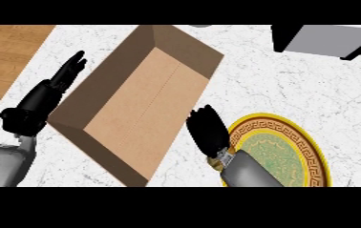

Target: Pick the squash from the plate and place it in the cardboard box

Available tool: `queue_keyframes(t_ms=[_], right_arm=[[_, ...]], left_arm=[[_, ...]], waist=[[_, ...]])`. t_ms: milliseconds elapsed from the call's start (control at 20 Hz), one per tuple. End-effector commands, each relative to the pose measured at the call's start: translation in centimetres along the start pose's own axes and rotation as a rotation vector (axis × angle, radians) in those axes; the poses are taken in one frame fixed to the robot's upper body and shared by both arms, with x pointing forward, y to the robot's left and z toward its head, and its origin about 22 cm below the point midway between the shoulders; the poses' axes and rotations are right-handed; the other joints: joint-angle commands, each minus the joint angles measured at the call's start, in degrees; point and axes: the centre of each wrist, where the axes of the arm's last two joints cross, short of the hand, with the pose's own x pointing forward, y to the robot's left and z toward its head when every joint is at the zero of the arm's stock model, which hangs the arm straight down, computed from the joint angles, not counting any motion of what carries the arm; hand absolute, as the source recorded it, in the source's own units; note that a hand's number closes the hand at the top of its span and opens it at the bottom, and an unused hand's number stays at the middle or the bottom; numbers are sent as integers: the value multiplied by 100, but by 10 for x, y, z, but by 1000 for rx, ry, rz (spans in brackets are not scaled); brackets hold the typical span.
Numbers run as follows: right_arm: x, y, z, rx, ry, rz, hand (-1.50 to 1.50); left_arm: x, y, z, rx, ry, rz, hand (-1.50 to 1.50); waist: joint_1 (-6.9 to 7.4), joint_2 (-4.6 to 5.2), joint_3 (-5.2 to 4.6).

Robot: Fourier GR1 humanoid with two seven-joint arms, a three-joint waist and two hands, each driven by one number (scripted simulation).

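Note:
The open cardboard box [106, 77] lies tilted across the middle of the marble counter, and its floor is bare. At the lower right sits a round plate [311, 146] with a yellow patterned rim and a green centre; no squash shows on it. My right hand [208, 131] hovers between the box's right wall and the plate's left rim, seen from its back with fingers curled downward. The squash is hidden under that hand. My left hand [67, 74] rests left of the box, fingers straight and pointing up.
A grey and black appliance [317, 40] stands at the back right. A wooden surface [17, 50] borders the counter at the upper left. My right forearm covers the plate's lower left part.

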Motion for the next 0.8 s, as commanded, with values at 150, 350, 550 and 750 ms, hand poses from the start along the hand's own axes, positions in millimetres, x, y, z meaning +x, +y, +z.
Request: queue_keyframes(t_ms=[150,350,550,750], right_arm=[[35,-45,26,-300,-723,-72,150],[3,-56,44,-352,-932,-137,150],[-40,-64,65,-367,-1094,-233,150],[-96,-93,88,-462,-1148,-363,150]], left_arm=[[-7,-29,0,-92,20,136,0],[-18,-14,8,-59,55,155,0],[-18,-29,7,-45,38,171,0],[-15,-40,2,-38,46,198,0]], waist=[[-628,20,24],[-944,-3,9],[-1138,-25,13],[-1257,-63,16]])
